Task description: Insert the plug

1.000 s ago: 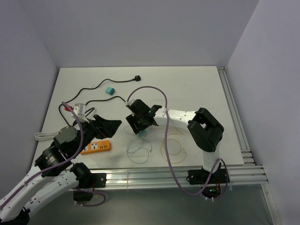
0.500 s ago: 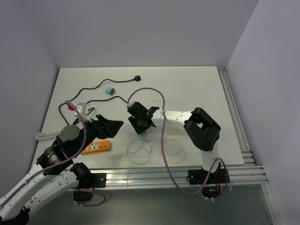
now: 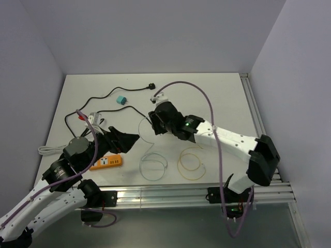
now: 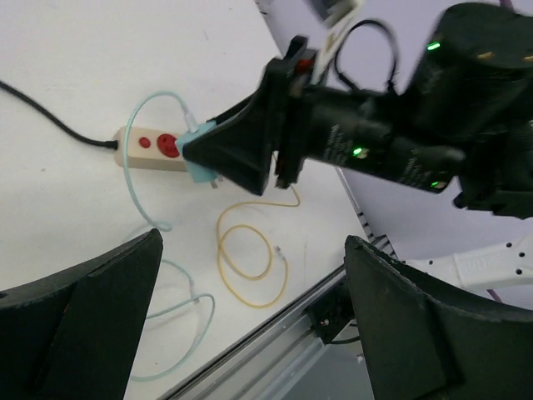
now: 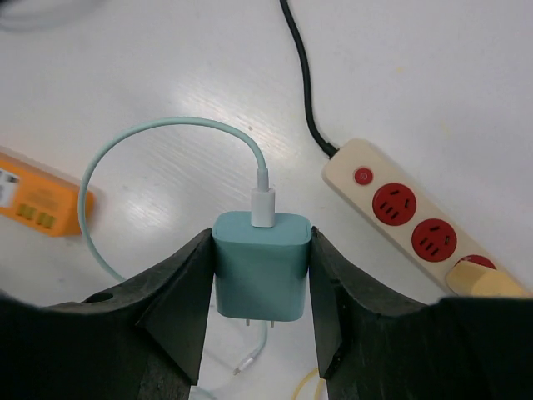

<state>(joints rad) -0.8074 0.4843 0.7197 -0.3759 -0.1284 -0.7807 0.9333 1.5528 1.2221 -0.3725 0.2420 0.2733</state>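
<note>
Right gripper (image 5: pixel 261 246) clamped on the teal plug (image 5: pixel 262 283), one finger against each flank. Prongs are bare and point down toward the table. The teal cable (image 5: pixel 150 133) enters the plug's far end. The plug is held just beside the cream power strip (image 5: pixel 408 221) and is seated in no socket; the two red sockets in view are unoccupied. Left gripper (image 3: pixel 124 139) stands apart, jaws spread wide, holding nothing, near the orange box (image 3: pixel 106 161). A yellow cable loop (image 3: pixel 190 161) lies on the table (image 3: pixel 217 93).

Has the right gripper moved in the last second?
Yes. The right gripper, holding the teal charger, has moved up in the top view, away from the yellow cable loop.
</note>
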